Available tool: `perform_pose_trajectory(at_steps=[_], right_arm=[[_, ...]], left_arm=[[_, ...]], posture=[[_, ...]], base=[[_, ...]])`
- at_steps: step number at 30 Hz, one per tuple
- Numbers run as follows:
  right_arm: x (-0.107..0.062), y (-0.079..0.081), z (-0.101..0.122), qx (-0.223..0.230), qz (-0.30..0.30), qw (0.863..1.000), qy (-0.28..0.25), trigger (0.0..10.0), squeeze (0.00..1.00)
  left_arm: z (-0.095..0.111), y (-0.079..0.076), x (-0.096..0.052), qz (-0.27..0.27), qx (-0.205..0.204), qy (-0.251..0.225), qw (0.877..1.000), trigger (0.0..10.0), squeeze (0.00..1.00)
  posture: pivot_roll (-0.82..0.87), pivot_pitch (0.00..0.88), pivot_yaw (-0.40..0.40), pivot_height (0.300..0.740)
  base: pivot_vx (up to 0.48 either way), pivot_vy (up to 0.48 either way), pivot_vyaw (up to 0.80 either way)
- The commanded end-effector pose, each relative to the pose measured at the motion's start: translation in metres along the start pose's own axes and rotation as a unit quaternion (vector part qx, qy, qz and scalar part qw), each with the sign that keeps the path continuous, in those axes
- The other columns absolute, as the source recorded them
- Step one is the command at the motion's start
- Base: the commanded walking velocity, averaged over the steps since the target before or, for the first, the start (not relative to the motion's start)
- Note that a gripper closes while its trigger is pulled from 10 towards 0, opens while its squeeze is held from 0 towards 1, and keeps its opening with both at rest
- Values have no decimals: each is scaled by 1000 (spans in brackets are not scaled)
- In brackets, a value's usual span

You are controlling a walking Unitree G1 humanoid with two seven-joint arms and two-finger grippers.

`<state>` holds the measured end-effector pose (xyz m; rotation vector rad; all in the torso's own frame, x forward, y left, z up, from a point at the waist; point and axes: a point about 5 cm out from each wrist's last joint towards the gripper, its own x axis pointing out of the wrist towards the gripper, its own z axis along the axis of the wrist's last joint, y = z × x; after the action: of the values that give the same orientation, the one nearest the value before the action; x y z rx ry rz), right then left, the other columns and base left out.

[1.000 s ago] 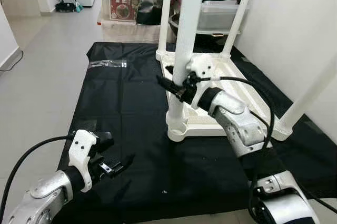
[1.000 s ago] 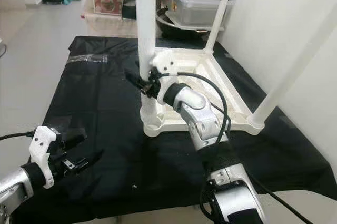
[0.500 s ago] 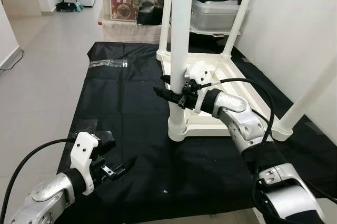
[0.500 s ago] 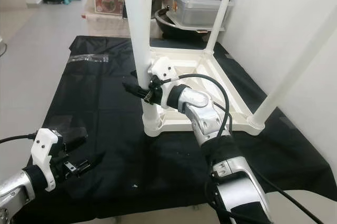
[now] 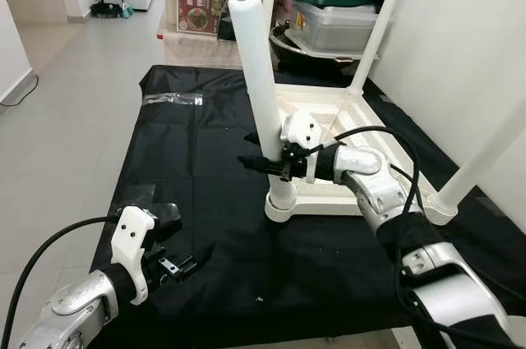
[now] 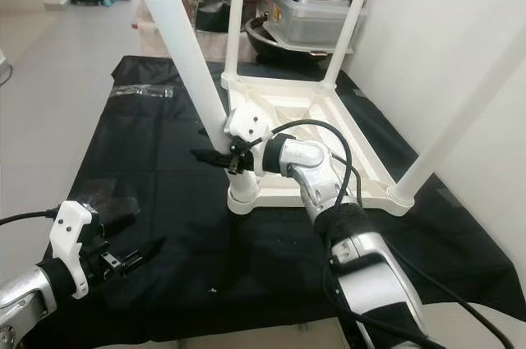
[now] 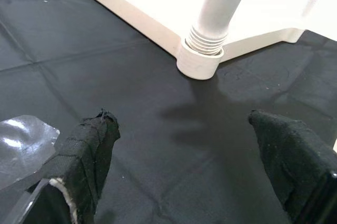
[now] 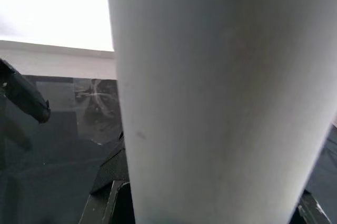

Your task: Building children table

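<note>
Black mat mid-frame, upturned table on it. Right gripper pinching tilted leg low; stiff, light, slippery plastic. Left gripper spread, lower left.

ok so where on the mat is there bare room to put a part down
The black mat is bare between the plastic bag at its far left and the upturned table, and in front of the table's near edge. It is crowded at the near leg held by the right gripper, and at the near left by the left gripper.
</note>
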<state>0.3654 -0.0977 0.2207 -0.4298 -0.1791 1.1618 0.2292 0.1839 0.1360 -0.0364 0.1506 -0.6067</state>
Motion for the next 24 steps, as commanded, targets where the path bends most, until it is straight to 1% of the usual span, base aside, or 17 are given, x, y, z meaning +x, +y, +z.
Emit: perform_pose_trajectory(at_steps=[1,8,12,13,16,17,20,21,22,23,24], right_arm=[[-3,-1,-4,-1,3,1000,8,0,0],[-3,2,-6,19,17,1000,-7,0,0],[-3,5,-7,53,27,998,-22,0,0],[-3,5,-7,53,27,998,-22,0,0],[-2,4,-7,89,23,995,-37,0,0],[-2,4,-7,89,23,995,-37,0,0],[0,4,-9,133,2,990,-50,0,0],[1,4,-11,156,-12,986,-54,0,0],[1,4,-11,156,-12,986,-54,0,0],[2,6,-14,170,-21,984,-56,0,0],[4,11,-17,173,-23,983,-55,0,0]], left_arm=[[-2,-4,1,-7,-6,1,1000,10000,0],[-2,-5,2,-10,-10,1,1000,10000,0],[-1,-5,2,-12,-11,2,1000,10000,0],[-1,-5,2,-12,-11,2,1000,10000,0],[-1,-5,2,-12,-14,1,1000,10000,0],[-1,-5,2,-12,-14,1,1000,10000,0],[-1,-5,3,-12,-17,1,1000,10000,0],[-1,-6,3,-12,-18,0,1000,10000,0],[-1,-6,3,-12,-18,0,1000,10000,0],[-2,-6,3,-11,-19,0,1000,10000,0],[-2,-6,3,-11,-19,0,1000,10000,0]], posture=[[149,0,-151,740],[150,0,-147,740],[149,0,-146,740],[149,0,-146,740],[146,0,-145,740],[146,0,-145,740],[144,0,-146,740],[142,0,-146,740],[142,0,-146,740],[142,0,-146,740],[142,0,-147,740]], base=[[0,0,0],[0,0,0],[0,0,0],[0,0,0],[0,0,0],[0,0,0],[0,0,0],[0,0,0],[0,0,0],[0,0,0],[0,0,0]])
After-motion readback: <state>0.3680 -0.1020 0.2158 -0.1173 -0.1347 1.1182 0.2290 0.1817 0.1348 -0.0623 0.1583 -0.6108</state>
